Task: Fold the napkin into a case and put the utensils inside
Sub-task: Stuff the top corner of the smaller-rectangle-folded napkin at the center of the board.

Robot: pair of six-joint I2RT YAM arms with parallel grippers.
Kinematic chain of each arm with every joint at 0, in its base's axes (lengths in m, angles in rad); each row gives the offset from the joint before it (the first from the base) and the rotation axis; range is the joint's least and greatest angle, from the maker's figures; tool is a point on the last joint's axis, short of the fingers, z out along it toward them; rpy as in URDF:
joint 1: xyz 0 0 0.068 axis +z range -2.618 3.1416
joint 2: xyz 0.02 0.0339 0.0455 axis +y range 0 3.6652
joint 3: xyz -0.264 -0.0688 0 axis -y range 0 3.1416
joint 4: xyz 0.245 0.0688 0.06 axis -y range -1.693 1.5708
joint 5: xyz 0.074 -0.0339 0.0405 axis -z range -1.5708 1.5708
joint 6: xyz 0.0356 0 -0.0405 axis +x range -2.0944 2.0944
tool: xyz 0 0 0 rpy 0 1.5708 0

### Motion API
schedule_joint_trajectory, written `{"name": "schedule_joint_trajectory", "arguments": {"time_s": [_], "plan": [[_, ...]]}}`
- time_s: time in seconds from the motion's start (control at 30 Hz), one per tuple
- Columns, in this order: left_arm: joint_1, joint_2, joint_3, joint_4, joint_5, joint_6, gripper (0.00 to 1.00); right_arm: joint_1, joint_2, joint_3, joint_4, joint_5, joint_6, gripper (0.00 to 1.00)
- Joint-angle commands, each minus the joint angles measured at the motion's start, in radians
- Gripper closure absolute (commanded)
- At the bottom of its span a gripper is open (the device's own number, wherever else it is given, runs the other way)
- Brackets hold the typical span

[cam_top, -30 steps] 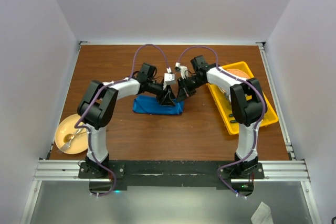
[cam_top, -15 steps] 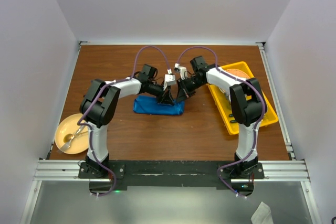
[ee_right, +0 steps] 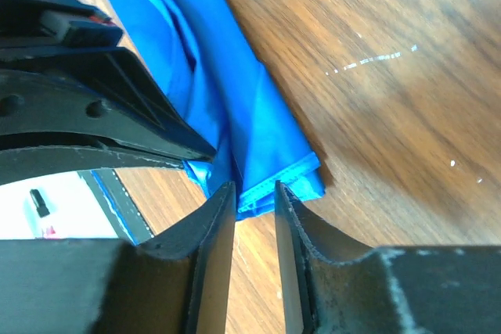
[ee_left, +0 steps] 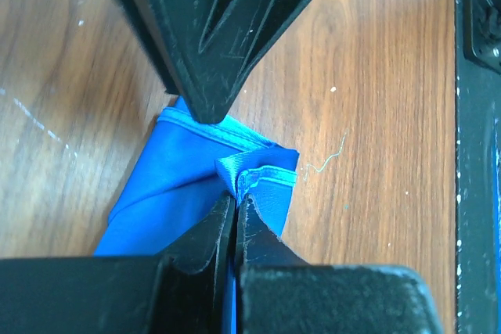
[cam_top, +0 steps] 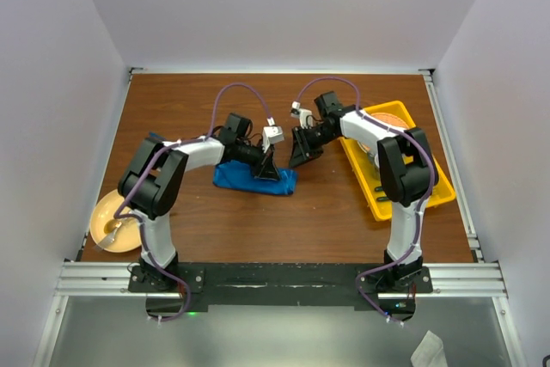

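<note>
At table centre, the left gripper is clamping shut on the napkin; the right gripper is slightly open, closing on its hemmed edge.

napkin: bright blue, plain | table: brown woodgrain | tray: yellow | plate: seemingly cream

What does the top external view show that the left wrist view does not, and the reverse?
Only top external: the yellow tray on the right and the plate with a gold spoon at the near left. Only left wrist: the left end effector is shut on the napkin at its hemmed corner; a loose thread lies on the wood. Both: the folded blue napkin on the table.
</note>
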Motion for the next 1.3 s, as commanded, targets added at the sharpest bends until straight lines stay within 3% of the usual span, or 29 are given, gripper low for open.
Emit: {"name": "schedule_joint_trajectory", "arguments": {"time_s": [0.0,0.17,0.63,0.97,1.27], "plan": [[-0.009,-0.061,-0.041,0.089,-0.062,-0.108,1.0,0.026,-0.028,-0.013,0.012,0.042,0.051,0.75],[-0.011,-0.084,-0.08,0.145,-0.093,-0.171,1.0,0.065,-0.028,-0.025,0.001,0.073,0.054,0.82],[-0.014,-0.138,-0.134,0.123,-0.137,-0.335,1.0,0.096,0.106,-0.011,-0.021,0.252,0.01,0.85],[0.005,-0.069,-0.184,0.149,-0.164,-0.573,1.0,0.095,0.127,0.099,-0.048,0.277,-0.099,0.86],[0.063,-0.051,-0.14,0.152,-0.139,-0.63,1.0,0.108,0.083,0.069,-0.051,0.268,-0.154,0.85]]}}
